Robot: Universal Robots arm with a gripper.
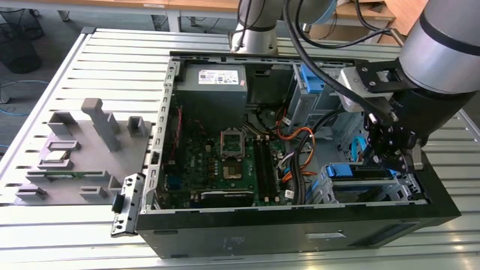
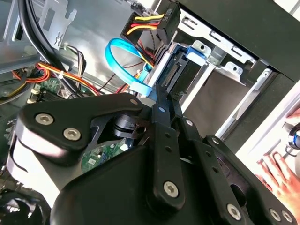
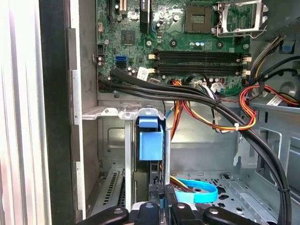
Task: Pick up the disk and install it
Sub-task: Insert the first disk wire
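Observation:
The disk (image 1: 358,170) stands on edge in the metal drive cage (image 1: 390,194) at the front corner of the open computer case, on the exterior view's right. Its blue bracket (image 3: 151,138) shows between the cage rails in the first wrist view. The second wrist view has the bracket's end (image 2: 193,50) deep in the slot. My gripper (image 1: 392,157) hangs right over the cage. Its black fingers (image 3: 157,199) lie close together, nearly shut, with the tips (image 2: 160,96) at the disk's near edge. I cannot tell whether they touch it.
Black and orange cable bundles (image 3: 201,101) and a blue flat cable (image 2: 124,58) run beside the cage. The motherboard (image 1: 232,157) fills about half the case floor, with a grey power-supply box (image 1: 213,79) at the back. A grey parts fixture (image 1: 75,152) lies outside. A person's hand (image 2: 276,176) rests beyond the case wall.

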